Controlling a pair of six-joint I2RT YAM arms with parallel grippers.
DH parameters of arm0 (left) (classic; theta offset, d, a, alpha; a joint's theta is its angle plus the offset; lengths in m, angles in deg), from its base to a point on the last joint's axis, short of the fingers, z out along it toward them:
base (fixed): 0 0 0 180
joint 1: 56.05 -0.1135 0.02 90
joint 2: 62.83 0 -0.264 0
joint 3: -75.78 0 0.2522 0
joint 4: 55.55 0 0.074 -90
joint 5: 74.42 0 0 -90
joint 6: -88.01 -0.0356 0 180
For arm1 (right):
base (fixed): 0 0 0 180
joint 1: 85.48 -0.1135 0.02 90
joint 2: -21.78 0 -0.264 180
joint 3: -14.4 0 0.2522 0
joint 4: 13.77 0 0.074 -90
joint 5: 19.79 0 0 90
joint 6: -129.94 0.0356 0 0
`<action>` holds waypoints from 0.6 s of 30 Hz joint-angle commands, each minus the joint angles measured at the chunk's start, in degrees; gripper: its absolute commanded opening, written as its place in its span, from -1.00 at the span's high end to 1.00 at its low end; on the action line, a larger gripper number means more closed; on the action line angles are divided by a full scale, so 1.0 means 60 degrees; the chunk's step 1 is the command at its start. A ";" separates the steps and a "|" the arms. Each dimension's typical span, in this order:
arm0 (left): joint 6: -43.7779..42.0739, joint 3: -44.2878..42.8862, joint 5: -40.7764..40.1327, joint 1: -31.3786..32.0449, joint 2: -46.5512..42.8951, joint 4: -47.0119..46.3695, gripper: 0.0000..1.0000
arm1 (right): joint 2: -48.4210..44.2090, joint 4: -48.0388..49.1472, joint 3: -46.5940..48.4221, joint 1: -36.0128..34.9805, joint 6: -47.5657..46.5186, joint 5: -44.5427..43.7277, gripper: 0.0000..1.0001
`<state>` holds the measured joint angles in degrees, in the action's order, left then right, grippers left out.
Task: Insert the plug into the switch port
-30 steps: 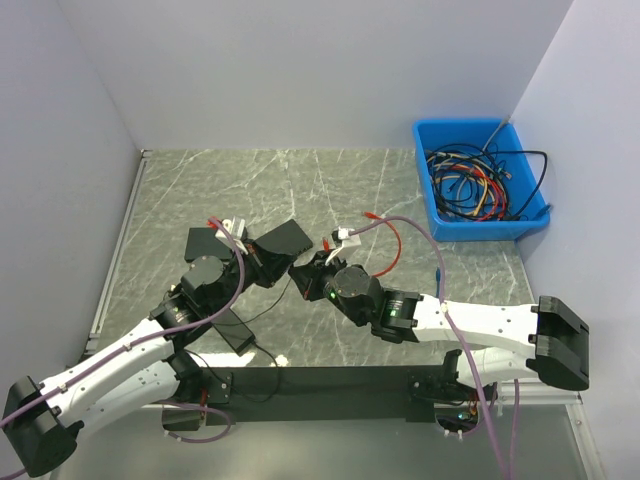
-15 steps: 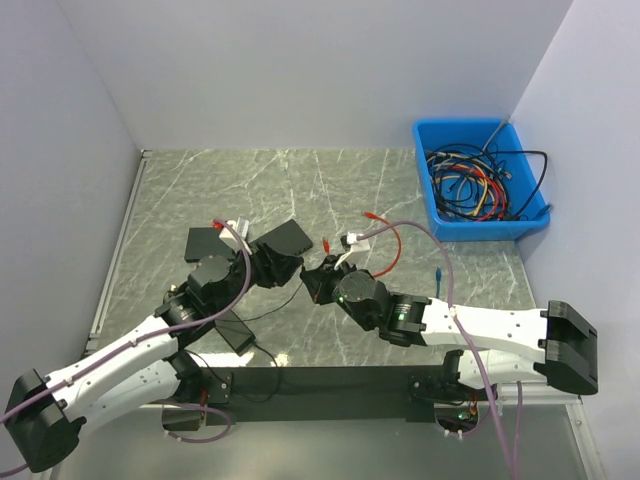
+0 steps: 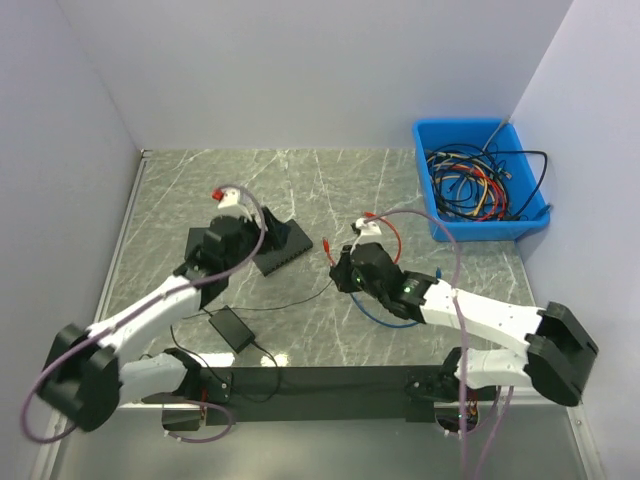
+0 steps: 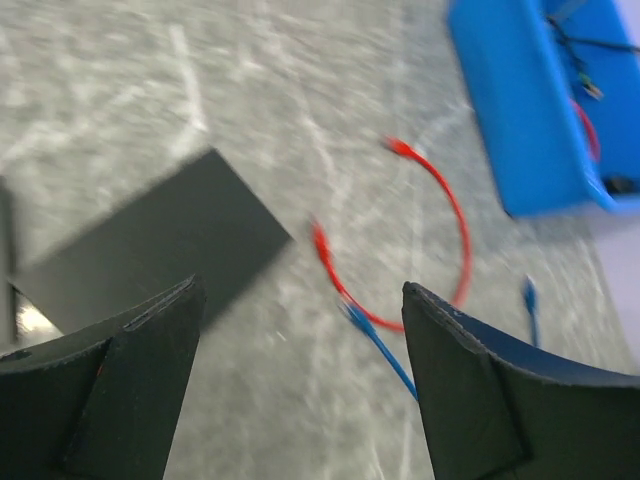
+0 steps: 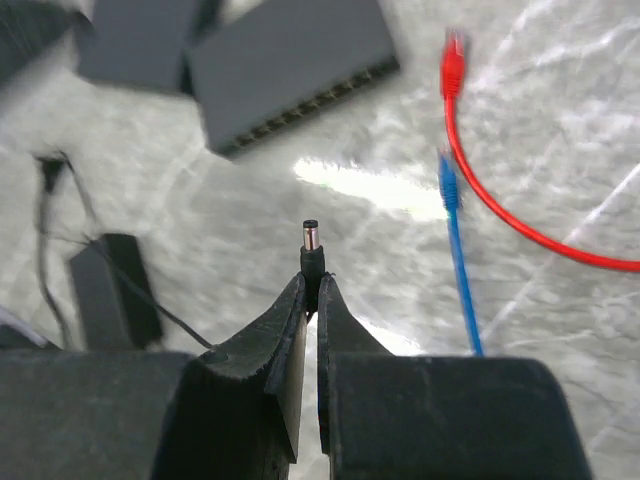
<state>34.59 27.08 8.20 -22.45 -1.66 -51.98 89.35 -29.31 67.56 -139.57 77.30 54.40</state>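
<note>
The black switch [image 3: 283, 244] lies flat on the marble table; its row of ports faces my right gripper in the right wrist view, where the switch [image 5: 290, 70] sits at the top. My left gripper [image 3: 255, 238] hovers over the switch's left end, open and empty, and the left wrist view shows its fingers [image 4: 150, 330] wide apart with the switch [image 4: 150, 240] below left. My right gripper [image 3: 338, 275] is a short way right of the switch. It [image 5: 311, 285] is shut on the black barrel plug [image 5: 311, 245], whose metal tip points toward the ports.
The plug's thin wire runs to a black power adapter [image 3: 232, 328] near the front edge. A red cable [image 3: 390, 240] and a blue cable [image 5: 455, 250] lie loose beside the right arm. A blue bin [image 3: 478, 180] of cables stands at the back right.
My left gripper has opened, and the arm swung further back. My right gripper drew away to the right with the plug.
</note>
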 commanded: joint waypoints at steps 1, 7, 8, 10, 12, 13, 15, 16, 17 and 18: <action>-0.0120 -0.1087 0.1052 -0.1014 0.1184 -0.0702 -0.70 | 0.0892 -0.0581 0.0610 0.0605 -0.0879 0.1857 1.00; -0.0807 -0.3005 0.2016 -0.1792 0.4333 -0.1478 -0.64 | 0.2871 -0.1124 0.2104 0.1104 -0.1715 0.3089 1.00; -0.0881 -0.3242 0.2252 -0.1923 0.5120 -0.1581 -0.63 | 0.3004 -0.1124 0.2207 0.1133 -0.1817 0.3133 1.00; -0.1013 -0.3812 0.2939 -0.2055 0.5827 -0.1830 -0.60 | 0.3369 -0.1182 0.2455 0.1337 -0.1993 0.3250 1.00; -0.0984 -0.4180 0.3221 -0.2275 0.6722 -0.1831 -0.55 | 0.3693 -0.1299 0.2690 0.1542 -0.2111 0.3455 1.00; -0.0955 -0.4399 0.3309 -0.2348 0.6971 -0.1831 -0.54 | 0.3984 -0.1329 0.2880 0.1717 -0.2184 0.3543 1.00; -0.0839 -0.4402 0.3850 -0.2626 0.7426 -0.2108 -0.53 | 0.4293 -0.1344 0.3086 0.1894 -0.2374 0.3719 1.00; -0.0794 -0.4329 0.4069 -0.2700 0.7616 -0.2428 -0.54 | 0.4599 -0.1402 0.3319 0.2026 -0.2520 0.3778 1.00; -0.0765 -0.4314 0.4347 -0.2831 0.7705 -0.2504 -0.54 | 0.4776 -0.1446 0.3467 0.2070 -0.2565 0.3822 1.00; -0.0779 -0.4314 0.4538 -0.2876 0.7822 -0.2577 -0.54 | 0.4952 -0.1475 0.3613 0.2143 -0.2623 0.3837 1.00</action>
<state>30.35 2.56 28.57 -38.23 44.61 -62.08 116.72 -36.85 85.44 -128.12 64.56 75.44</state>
